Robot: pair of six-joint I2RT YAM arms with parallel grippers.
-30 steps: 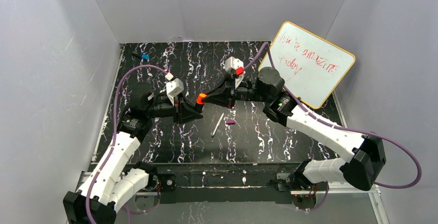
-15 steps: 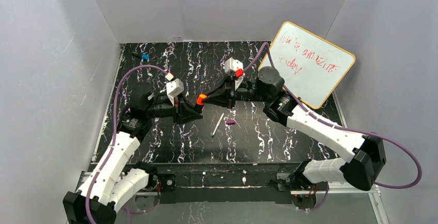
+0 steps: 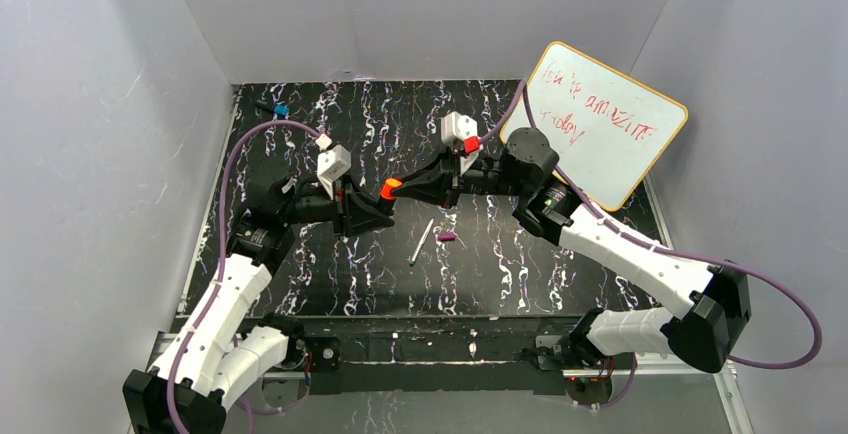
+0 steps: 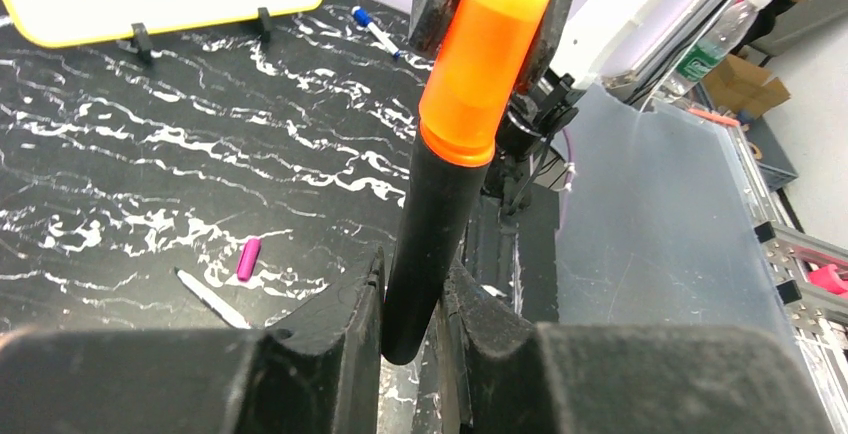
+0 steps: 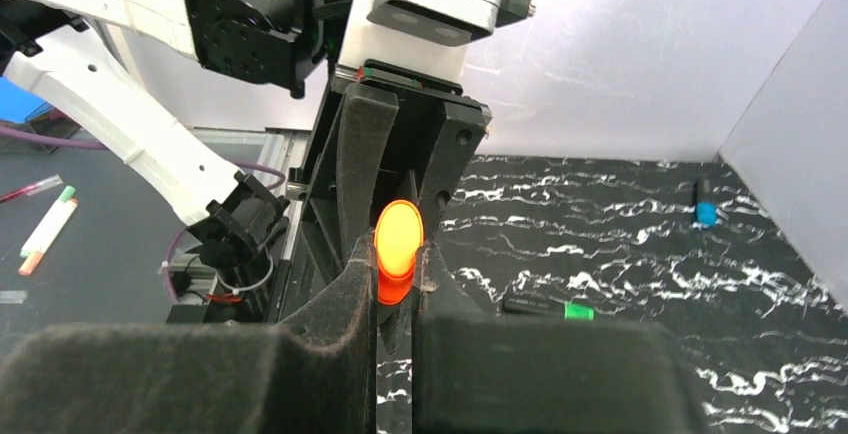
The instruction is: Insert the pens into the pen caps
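My left gripper (image 4: 412,274) is shut on the lower end of a stubby black marker (image 4: 435,234), held above the table. An orange cap (image 4: 485,59) covers the marker's far end. My right gripper (image 5: 398,254) is shut on that orange cap (image 5: 397,244), facing the left gripper (image 3: 375,214). From above, the orange cap (image 3: 390,190) sits between the two grippers, the right gripper (image 3: 405,189) beside it. A thin white pen (image 3: 422,242) and a purple cap (image 3: 447,238) lie apart on the table below them. A black marker with a green cap end (image 5: 548,307) lies on the table.
A yellow-framed whiteboard (image 3: 600,119) leans at the back right. A small blue-capped item (image 3: 280,111) lies at the back left corner. White walls close in the black marbled table (image 3: 400,284) on three sides.
Both grippers have moved up a little. The orange cap stays between the grippers.
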